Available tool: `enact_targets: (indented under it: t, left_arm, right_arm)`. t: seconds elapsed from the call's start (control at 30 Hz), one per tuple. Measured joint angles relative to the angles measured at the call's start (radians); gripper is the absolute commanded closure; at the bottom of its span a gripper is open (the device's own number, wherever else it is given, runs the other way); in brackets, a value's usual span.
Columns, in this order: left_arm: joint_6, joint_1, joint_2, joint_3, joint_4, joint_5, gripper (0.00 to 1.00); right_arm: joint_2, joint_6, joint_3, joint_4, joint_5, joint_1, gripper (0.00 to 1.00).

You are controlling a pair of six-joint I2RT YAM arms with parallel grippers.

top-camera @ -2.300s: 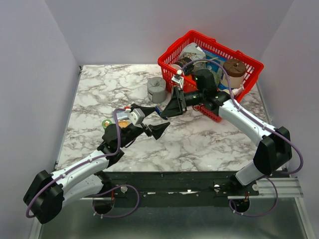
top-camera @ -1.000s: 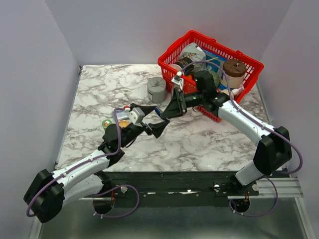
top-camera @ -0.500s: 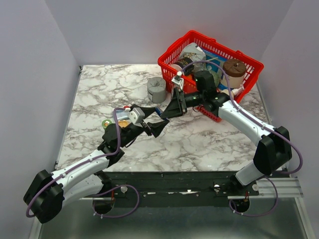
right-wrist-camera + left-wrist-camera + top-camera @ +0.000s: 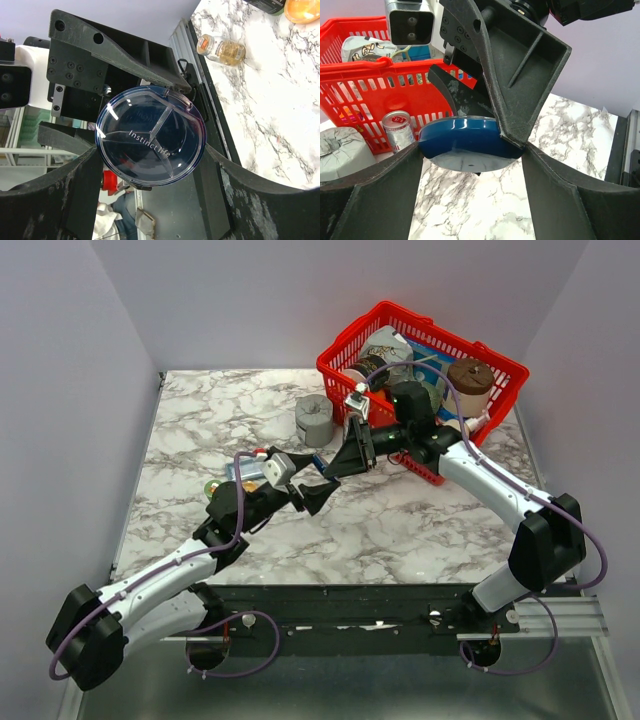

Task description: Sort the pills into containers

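My right gripper [image 4: 150, 150] pinches the blue dish [image 4: 131, 150] by its rim in mid-air, jaws fairly wide. I'd hold it dead steady and keep it level while the left gripper [image 4: 470, 150] squares up. The left fingers flank the dish at its edges, but I cannot tell whether they clamp it. Its clear lid [image 4: 170, 115] faces my right wrist.

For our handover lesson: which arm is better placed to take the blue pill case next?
Left, likely: the left claw straddles the blue pill case that the right claw holds above the table.
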Motion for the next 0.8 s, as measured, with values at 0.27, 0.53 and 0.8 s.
enact_targets:
  t: [0.27,0.53,0.8]
  left_arm:
    - [0.023,0.0,-0.037,0.005,-0.06,0.012,0.67]
    - [0.026,0.002,-0.077,0.005,-0.119,0.046,0.7]
    - [0.007,0.019,-0.098,0.004,-0.149,0.078,0.71]
  right_arm:
    - [0.0,-0.019,-0.002,-0.001,-0.007,0.002,0.19]
    - [0.0,-0.07,-0.002,-0.011,-0.01,0.009,0.02]
    - [-0.003,-0.134,0.001,-0.029,-0.011,0.009,0.0]
